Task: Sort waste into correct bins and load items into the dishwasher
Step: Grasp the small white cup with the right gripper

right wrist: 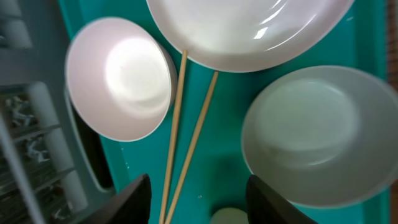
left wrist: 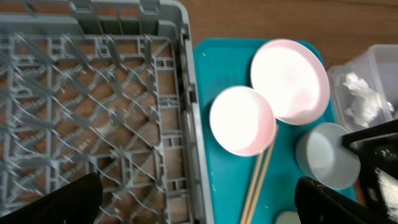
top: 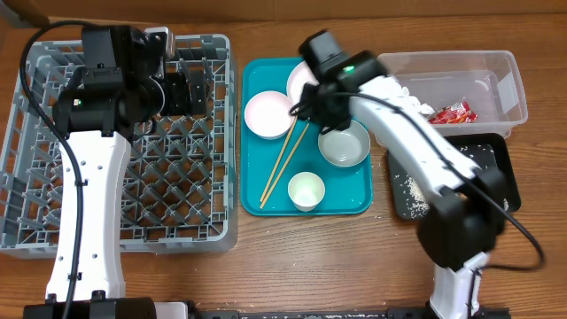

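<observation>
The right end effector (right wrist: pixel 199 202) is partly open and has hold of nothing. In its wrist view the two fingers sit at the bottom edge, one on each side of the two chopsticks (right wrist: pixel 180 149), which lie flat and nearly parallel on the teal tray (right wrist: pixel 224 162). A small white bowl (right wrist: pixel 121 78) stands at the upper left, the plate (right wrist: pixel 249 25) fills the top, and the grey-white bowl (right wrist: pixel 317 137) sits at the right.

The left end effector (left wrist: pixel 199 186) is also open and empty. It hangs over the upper right corner of the dish rack (top: pixel 18 177), at the left of the overhead frame.

The waste looks sorted. The red wrapper (top: pixel 454 112) and the tissue (top: pixel 412 96) lie in the clear tub (top: pixel 509 84), and rice grains (top: pixel 412 186) lie in the black tray (top: pixel 496 155). I see no dishes in the rack, so loading seems to be the step in hand, probably starting with the chopsticks.

The next move would call for a straight descent and a close that catches both sticks. They are thin and lie flush with the tray, so the fingertips must reach the tray floor without nudging the small bowl beside them.
</observation>
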Motion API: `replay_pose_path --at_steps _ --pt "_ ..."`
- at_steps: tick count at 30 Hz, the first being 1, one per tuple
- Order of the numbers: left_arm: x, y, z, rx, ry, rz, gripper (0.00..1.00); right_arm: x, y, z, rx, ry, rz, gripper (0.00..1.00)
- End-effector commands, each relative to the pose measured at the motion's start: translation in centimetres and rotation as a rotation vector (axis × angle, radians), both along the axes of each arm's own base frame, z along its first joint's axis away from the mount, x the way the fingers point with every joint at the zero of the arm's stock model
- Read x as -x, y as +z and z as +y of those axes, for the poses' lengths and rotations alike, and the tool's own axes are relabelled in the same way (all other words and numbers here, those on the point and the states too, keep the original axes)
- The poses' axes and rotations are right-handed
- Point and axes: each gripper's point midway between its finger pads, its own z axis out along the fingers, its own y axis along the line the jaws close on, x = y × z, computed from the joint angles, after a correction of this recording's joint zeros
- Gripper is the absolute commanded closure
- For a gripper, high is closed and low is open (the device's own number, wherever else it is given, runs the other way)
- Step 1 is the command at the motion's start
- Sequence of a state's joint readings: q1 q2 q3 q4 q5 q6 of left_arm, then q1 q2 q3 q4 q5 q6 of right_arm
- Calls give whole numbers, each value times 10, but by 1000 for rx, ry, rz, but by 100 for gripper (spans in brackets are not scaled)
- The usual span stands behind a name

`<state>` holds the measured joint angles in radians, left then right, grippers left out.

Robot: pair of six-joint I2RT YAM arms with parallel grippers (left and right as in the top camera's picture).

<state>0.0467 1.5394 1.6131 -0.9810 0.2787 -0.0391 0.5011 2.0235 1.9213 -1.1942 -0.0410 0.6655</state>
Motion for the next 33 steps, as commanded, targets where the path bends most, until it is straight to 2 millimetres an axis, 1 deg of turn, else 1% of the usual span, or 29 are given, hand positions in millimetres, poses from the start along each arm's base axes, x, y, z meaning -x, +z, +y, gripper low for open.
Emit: replay_pose_path --at_steps 1,3,4,5,7,10,11,13,15,17,18,19,22,24,26,29,32,33 --pt "3 9 -16 111 -19 10 0 -6 84 -35 -41 -36 -184 48" --pt "4 9 -26 142 -54 17 1 -3 96 -52 -41 -65 -193 48" --pt "4 7 -33 152 -73 24 8 -1 99 -61 -36 -76 -191 48" --pt "6 5 -40 161 -92 35 11 1 101 -66 -28 -76 -187 47" --pt "11 -4 -60 170 -127 86 12 7 99 -78 -13 -90 -159 47" --pt "24 -21 -93 146 -200 159 15 16 93 -83 -1 -93 -110 47" --pt "29 -27 -105 135 -227 186 18 19 90 -84 6 -92 -98 47" --pt "38 -40 -118 93 -239 241 23 24 88 -85 11 -89 -76 47" --pt "44 -52 -113 30 -162 295 23 33 83 -81 4 -70 -35 48" --pt "47 -57 -106 6 -95 330 23 46 74 -71 8 -38 13 48" --pt "48 -58 -104 14 -77 341 23 60 59 -60 26 3 59 48" --pt "48 -58 -103 19 -65 344 23 68 51 -52 30 28 84 48" --pt "45 -57 -99 28 -42 345 20 87 28 -33 41 86 134 49" --pt "45 -58 -97 28 -38 346 19 100 8 -22 58 112 168 49" --pt "45 -58 -97 28 -37 347 16 111 -9 -17 68 120 199 51" --pt "44 -58 -97 24 -34 342 13 126 -34 -18 96 120 249 52" --pt "43 -58 -94 31 -13 347 13 135 -55 -18 102 130 273 53" --pt "42 -58 -92 34 -6 347 13 138 -63 -17 99 135 277 55"
